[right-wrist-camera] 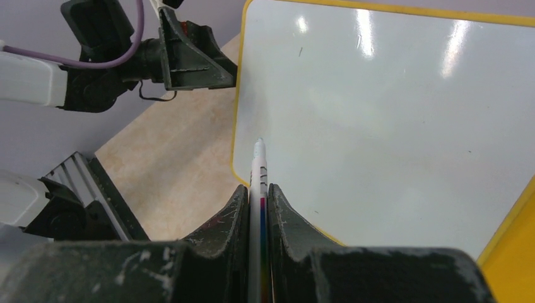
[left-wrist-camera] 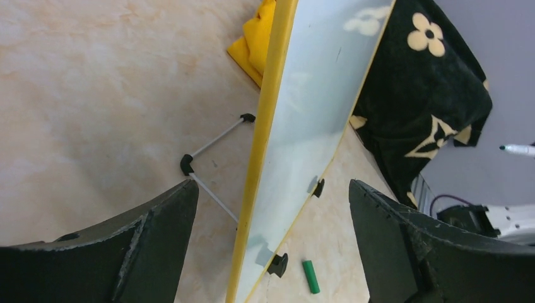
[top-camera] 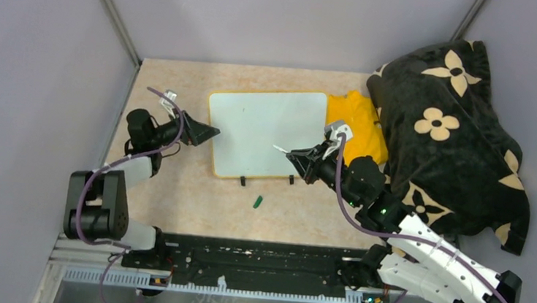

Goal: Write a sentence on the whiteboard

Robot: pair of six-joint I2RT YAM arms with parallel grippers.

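Right hand (right-wrist-camera: 258, 192) pinches a marker (right-wrist-camera: 258, 161), barrel mostly hidden; left hand (left-wrist-camera: 271, 184) gapes wide beside the whiteboard (top-camera: 267, 133) edge.

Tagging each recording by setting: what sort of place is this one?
Most likely a lab robot cell: plain grey walls box in a small beige tabletop, the arms are bolted to a black rail at its near edge, and a whiteboard is set out as a prop.
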